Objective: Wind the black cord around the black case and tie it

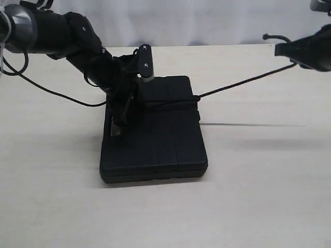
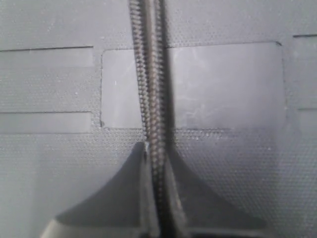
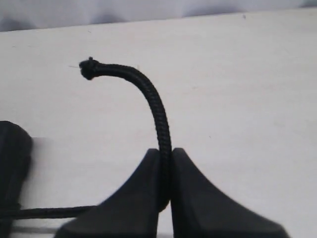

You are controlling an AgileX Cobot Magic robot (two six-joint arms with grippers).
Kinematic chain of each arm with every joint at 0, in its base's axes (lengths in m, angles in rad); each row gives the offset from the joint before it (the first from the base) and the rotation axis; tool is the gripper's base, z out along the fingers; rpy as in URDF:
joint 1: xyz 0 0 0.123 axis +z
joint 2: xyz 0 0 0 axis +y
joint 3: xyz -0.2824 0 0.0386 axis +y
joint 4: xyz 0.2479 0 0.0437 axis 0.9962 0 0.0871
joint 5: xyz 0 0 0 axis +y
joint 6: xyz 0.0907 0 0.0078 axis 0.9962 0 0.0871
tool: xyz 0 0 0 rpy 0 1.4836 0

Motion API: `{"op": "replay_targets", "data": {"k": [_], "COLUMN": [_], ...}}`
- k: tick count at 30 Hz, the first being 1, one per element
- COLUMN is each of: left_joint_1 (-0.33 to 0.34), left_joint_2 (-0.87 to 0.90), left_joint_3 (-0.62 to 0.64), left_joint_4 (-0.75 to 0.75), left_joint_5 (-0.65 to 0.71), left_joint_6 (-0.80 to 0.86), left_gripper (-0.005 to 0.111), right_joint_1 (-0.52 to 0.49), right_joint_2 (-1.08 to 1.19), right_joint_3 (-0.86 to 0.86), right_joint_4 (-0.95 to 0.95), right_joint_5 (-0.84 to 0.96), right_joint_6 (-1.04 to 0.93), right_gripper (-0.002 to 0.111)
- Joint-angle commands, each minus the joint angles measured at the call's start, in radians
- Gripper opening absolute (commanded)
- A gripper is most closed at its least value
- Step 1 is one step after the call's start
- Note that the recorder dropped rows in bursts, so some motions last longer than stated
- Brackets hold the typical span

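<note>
The black case (image 1: 155,144) lies flat in the middle of the table. The black cord (image 1: 238,82) crosses the case's far end and runs taut up to the right. My left gripper (image 1: 129,106) is down on the case's far left part. In the left wrist view it (image 2: 157,153) is shut on the cord (image 2: 151,74), which lies doubled over the textured lid (image 2: 223,84). My right gripper (image 1: 289,54) hangs above the table at far right. It (image 3: 166,153) is shut on the cord (image 3: 151,96) near its knotted tip (image 3: 88,68), which curls free past the fingers.
The pale table (image 1: 258,196) stretches around the case on all sides. A thin robot cable (image 1: 51,93) droops from the left arm over the table at left. A white backdrop (image 1: 207,20) stands behind the table's far edge.
</note>
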State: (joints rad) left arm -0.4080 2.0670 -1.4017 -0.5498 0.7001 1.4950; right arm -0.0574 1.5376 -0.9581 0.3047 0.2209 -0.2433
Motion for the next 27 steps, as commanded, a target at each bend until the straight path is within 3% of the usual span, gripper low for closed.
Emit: {"op": "replay_targets", "data": {"k": [1,8,10,13,15,17,20,23,25,27], "left_joint_1": [0.017,0.017,0.017,0.017,0.017,0.017,0.017,0.017,0.017,0.017], "left_joint_2": [0.018,0.018,0.018,0.018,0.018,0.018,0.018,0.018,0.018,0.018], "left_joint_3": [0.005,0.005,0.005,0.005,0.005,0.005,0.005,0.005,0.005,0.005], "left_joint_4": [0.06,0.059,0.061,0.039,0.039,0.039,0.037,0.03,0.001,-0.001], "left_joint_5": [0.03,0.018,-0.001,-0.03,-0.03,-0.03,-0.03,-0.036,-0.041,-0.041], "left_joint_6": [-0.01,-0.026,-0.026,-0.027,-0.027,-0.027,-0.027,-0.027,-0.027,-0.027], "left_gripper": [0.0,0.0,0.0,0.0,0.0,0.0,0.0,0.0,0.0,0.0], "right_joint_1": [-0.107,-0.115,-0.115,-0.115,-0.115,-0.099,0.024,0.269,0.345,0.353], "right_joint_2": [-0.009,0.105,0.13,0.145,0.128,0.082,0.034,0.092,0.173,0.234], "right_joint_3": [0.112,0.161,0.161,0.155,0.143,0.129,0.13,0.13,0.128,0.127], "right_joint_4": [-0.021,-0.033,-0.033,-0.026,-0.037,-0.037,-0.037,-0.03,-0.03,-0.03], "right_joint_5": [-0.176,-0.267,-0.276,-0.258,-0.206,-0.111,-0.066,-0.119,-0.237,-0.311], "right_joint_6": [0.0,-0.006,-0.006,0.02,0.009,-0.058,-0.315,-0.527,-0.557,-0.557], "right_gripper": [0.004,0.005,0.015,0.054,0.067,0.068,0.068,0.068,0.068,0.068]}}
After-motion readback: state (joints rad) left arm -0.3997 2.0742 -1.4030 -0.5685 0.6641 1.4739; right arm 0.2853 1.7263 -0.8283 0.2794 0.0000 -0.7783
